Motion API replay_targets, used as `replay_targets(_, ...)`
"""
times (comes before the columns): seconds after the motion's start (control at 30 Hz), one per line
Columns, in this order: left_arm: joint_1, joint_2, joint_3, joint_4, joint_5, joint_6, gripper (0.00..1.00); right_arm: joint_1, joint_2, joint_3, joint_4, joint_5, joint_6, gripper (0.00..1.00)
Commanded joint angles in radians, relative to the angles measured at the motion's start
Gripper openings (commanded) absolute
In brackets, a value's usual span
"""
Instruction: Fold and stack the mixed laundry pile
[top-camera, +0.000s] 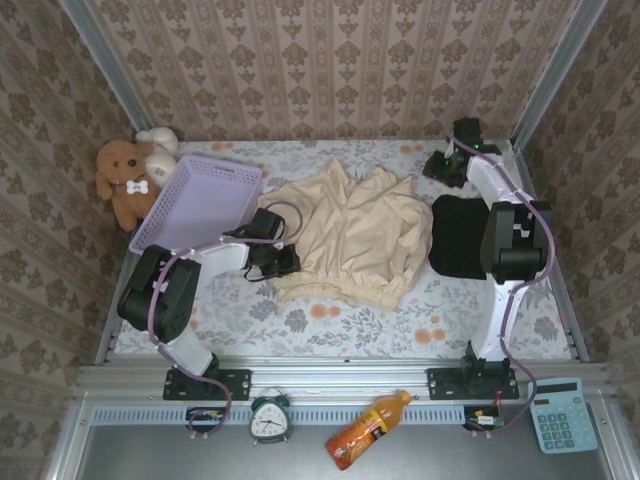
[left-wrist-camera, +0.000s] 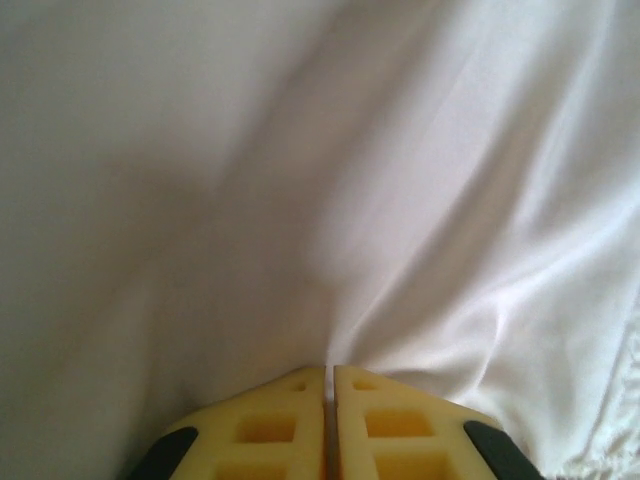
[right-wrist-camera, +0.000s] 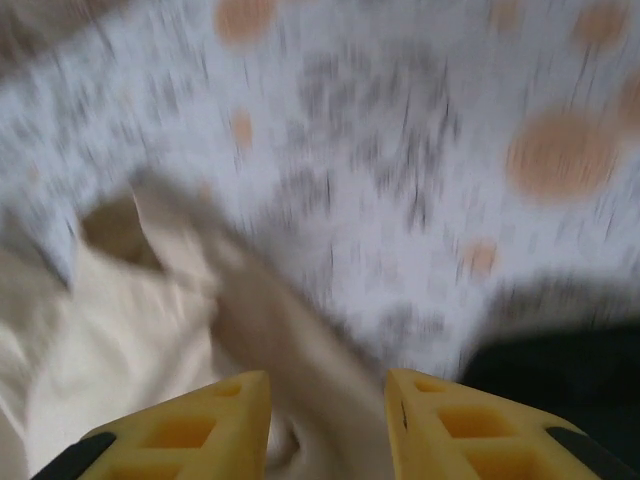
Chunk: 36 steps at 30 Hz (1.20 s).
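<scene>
Cream-beige garment (top-camera: 350, 230) lies spread and rumpled at mid-table, gathered hem toward the arms. Left claw (left-wrist-camera: 330, 375) sits at this garment's left edge, pads pressed together to a thin slit, and creases in the cloth run straight into the tips, so it is pinching the fabric. Right claw (right-wrist-camera: 328, 380) is over the garment's far right corner with a moderate gap between its fingers. A fold of the cream cloth shows through the gap, but the view is blurred and contact cannot be determined. Black garment (top-camera: 458, 238) lies just beside the cream garment's right edge, under the right arm. Lavender basket (top-camera: 195, 205) stands tilted just left of the cream garment, behind the left claw, with a teddy bear (top-camera: 125, 180) beyond it. The table (top-camera: 330, 320) is bare in front of the cream garment's hem, and a narrower bare strip lies behind it.
</scene>
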Motion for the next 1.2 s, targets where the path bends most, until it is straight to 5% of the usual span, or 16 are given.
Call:
replay_targets(0.0, -0.011, -0.087, 0.068, -0.104, -0.027, 0.048, 0.17, 0.027, -0.134, -0.149, 0.031, -0.017, -0.036, 0.42)
replay_targets(0.17, -0.039, -0.106, 0.103, -0.071, -0.039, 0.059, 0.23, 0.054, -0.174, -0.301, 0.13, -0.095, -0.029, 0.53)
replay_targets(0.2, -0.041, -0.086, 0.105, -0.044, -0.044, 0.059, 0.23, 0.057, -0.154, -0.294, 0.126, -0.091, -0.028, 0.48)
replay_targets(0.33, -0.017, 0.025, 0.123, 0.05, -0.08, 0.06, 0.18, 0.046, -0.146, -0.275, 0.101, -0.012, -0.002, 0.01)
replay_targets(0.37, -0.007, 0.053, 0.125, 0.074, -0.09, 0.057, 0.17, 0.039, -0.174, -0.288, 0.104, 0.012, 0.004, 0.0)
replay_targets(0.67, 0.041, 0.138, 0.046, 0.14, -0.067, 0.013, 0.12, -0.088, -0.492, -0.574, 0.135, 0.138, 0.074, 0.01)
replay_targets(0.77, 0.039, 0.108, 0.019, 0.137, -0.063, 0.001, 0.13, -0.096, -0.472, -0.635, 0.127, 0.088, 0.099, 0.33)
replay_targets(0.87, 0.039, 0.062, 0.023, 0.109, -0.048, 0.001, 0.19, -0.094, -0.438, -0.64, 0.12, 0.083, 0.118, 0.5)
replay_targets(1.03, 0.033, -0.067, 0.07, -0.03, -0.062, 0.063, 0.32, -0.005, -0.551, -0.683, 0.147, 0.088, 0.13, 0.48)
replay_targets(1.17, 0.029, -0.137, 0.024, -0.077, -0.078, 0.108, 0.27, 0.145, -0.587, -0.723, 0.158, 0.069, 0.165, 0.4)
